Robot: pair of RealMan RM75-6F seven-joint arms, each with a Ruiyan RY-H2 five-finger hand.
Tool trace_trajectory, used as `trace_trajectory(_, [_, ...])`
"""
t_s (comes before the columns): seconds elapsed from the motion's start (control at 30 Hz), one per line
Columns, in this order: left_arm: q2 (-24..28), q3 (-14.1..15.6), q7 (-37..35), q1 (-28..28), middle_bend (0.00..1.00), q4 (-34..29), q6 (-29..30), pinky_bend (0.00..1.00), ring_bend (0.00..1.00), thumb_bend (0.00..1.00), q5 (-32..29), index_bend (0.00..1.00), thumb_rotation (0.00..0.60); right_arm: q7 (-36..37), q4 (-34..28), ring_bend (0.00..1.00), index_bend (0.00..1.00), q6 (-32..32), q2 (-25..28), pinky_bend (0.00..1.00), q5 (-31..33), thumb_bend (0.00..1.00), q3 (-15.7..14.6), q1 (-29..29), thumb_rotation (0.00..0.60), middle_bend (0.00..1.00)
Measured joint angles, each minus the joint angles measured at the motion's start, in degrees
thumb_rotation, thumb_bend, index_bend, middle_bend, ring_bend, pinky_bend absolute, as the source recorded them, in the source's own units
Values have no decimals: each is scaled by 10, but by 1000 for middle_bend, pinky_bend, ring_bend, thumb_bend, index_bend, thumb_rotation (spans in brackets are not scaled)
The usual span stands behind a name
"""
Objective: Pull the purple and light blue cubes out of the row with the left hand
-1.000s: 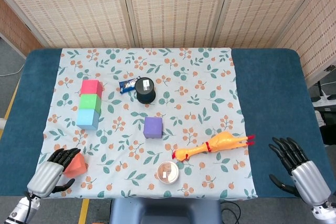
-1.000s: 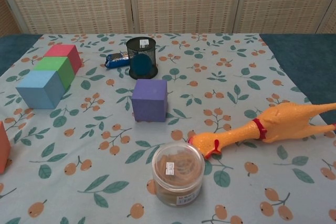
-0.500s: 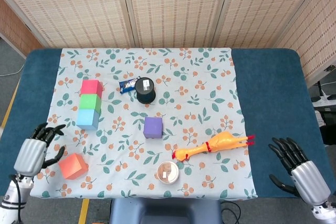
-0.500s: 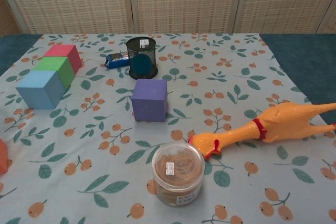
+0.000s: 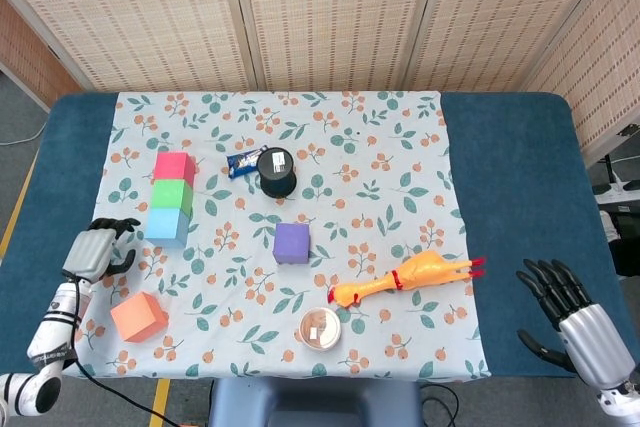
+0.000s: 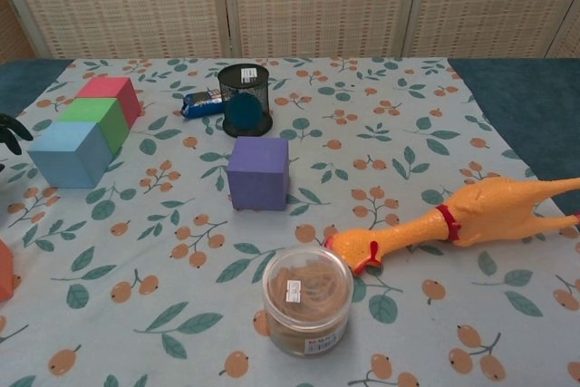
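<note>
The light blue cube [image 5: 167, 226] [image 6: 71, 153] is the near end of a row with a green cube [image 5: 172, 195] [image 6: 95, 118] and a pink cube [image 5: 174, 166] [image 6: 111, 92]. The purple cube [image 5: 291, 243] [image 6: 258, 172] stands alone mid-cloth, apart from the row. My left hand [image 5: 97, 248] hovers just left of the light blue cube, holding nothing; only its dark fingertips [image 6: 9, 130] show in the chest view. My right hand [image 5: 572, 315] is open at the table's near right corner, fingers spread.
An orange cube [image 5: 139, 316] lies near the front left, below my left hand. A black mesh cup [image 5: 277, 172] and a snack packet [image 5: 243, 160] sit behind the purple cube. A rubber chicken [image 5: 410, 277] and a clear jar [image 5: 320, 328] lie front centre.
My left hand let go of the orange cube and moved away from it, up to the left side of the light blue cube. The right hand stayed put.
</note>
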Motion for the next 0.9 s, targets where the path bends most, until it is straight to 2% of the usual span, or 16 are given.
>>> trace_trajectory(0.2, [-14, -4, 12, -13, 283, 12, -16, 147, 183, 544, -12, 242, 600, 0, -1, 0, 0, 3, 0, 23, 1, 170, 2, -1, 600, 0])
trace_trajectory(0.3, [-9, -1, 16, -15, 287, -9, -8, 147, 183, 544, 1, 242, 600, -1, -1, 0, 0, 3, 0, 23, 2, 170, 3, -1, 600, 0])
trace_trajectory(0.47, [13, 11, 39, -13, 300, -88, 18, 150, 183, 543, 33, 242, 600, 2, -1, 0, 0, -2, -2, 23, 3, 170, 2, 1, 600, 0])
trace_trajectory(0.63, [44, 36, 98, 0, 304, -198, 75, 173, 199, 484, 88, 227, 600, 7, 0, 0, 0, 4, -2, 23, 4, 170, 5, 0, 600, 0])
trace_trajectory(0.73, [53, 49, 140, 13, 200, -238, 128, 183, 179, 430, 128, 116, 600, 9, 0, 0, 0, 4, -1, 23, 3, 172, 5, 0, 600, 0])
trace_trajectory(0.8, [54, 54, 166, 21, 73, -249, 160, 176, 89, 404, 150, 15, 600, 10, 0, 0, 0, 4, -1, 23, 2, 172, 4, 1, 600, 0])
trace_trajectory(0.9, [51, 57, 200, 30, 0, -250, 196, 141, 1, 387, 179, 0, 600, 10, -1, 0, 0, 5, 0, 23, 2, 173, 4, 0, 600, 0])
